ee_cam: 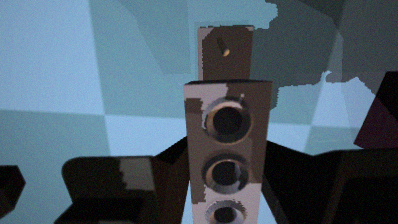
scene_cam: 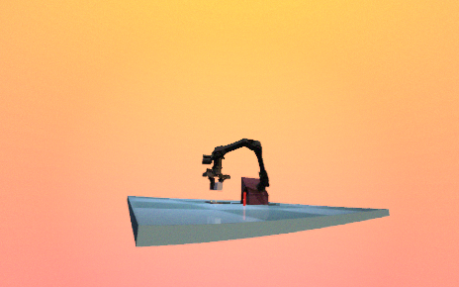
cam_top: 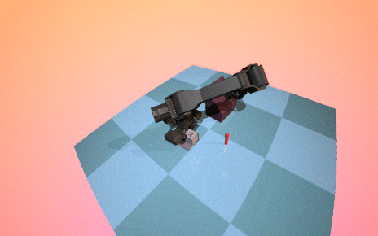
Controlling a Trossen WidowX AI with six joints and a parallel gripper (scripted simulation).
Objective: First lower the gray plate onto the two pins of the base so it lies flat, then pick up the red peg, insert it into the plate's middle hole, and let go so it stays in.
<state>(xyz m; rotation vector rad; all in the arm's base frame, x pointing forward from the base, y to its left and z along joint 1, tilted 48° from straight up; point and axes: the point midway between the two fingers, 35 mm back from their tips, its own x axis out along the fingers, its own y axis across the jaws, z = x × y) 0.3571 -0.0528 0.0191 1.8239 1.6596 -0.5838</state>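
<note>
My gripper (cam_top: 182, 134) (scene_cam: 216, 179) (ee_cam: 217, 138) is shut on the gray plate (cam_top: 191, 139) (scene_cam: 216, 186) (ee_cam: 263, 146) and holds it above the floor. The plate is a long strip with three round holes in a row; in the wrist view it points away from me. Beyond its far end, lower down, lies the brown base (ee_cam: 210, 67) with one small pin (ee_cam: 224, 49) in sight; the plate covers its near part. The red peg (cam_top: 226, 138) (scene_cam: 244, 198) stands upright on the floor, apart to the right of the gripper in the top view.
The arm's dark red pedestal (cam_top: 221, 107) (scene_cam: 254, 191) stands behind the gripper. The checkered floor slab (cam_top: 297, 163) (scene_cam: 198, 230) ends in open edges on all sides.
</note>
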